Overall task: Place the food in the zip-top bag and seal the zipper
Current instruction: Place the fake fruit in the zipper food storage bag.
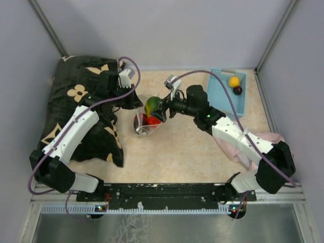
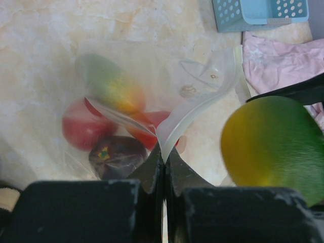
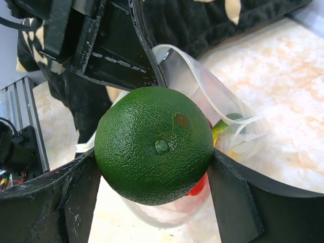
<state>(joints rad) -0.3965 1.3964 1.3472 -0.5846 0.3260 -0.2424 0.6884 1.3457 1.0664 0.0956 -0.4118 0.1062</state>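
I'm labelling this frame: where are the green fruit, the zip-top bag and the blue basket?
green fruit (image 3: 154, 147): right wrist view, middle of its skin.
zip-top bag (image 2: 200, 104): left wrist view, open rim strip.
blue basket (image 2: 263, 9): left wrist view, side wall.

Our left arm (image 1: 76, 129) reaches forward and bends inward; our left gripper (image 2: 163, 158) is pinched fully closed on the bag (image 2: 212, 91) rim. Our right arm (image 1: 235, 134) stretches forward and leftward; our right gripper (image 3: 153, 154) stands wide, fingers clamped on either side of a fruit (image 3: 142, 121), just beside the left gripper.
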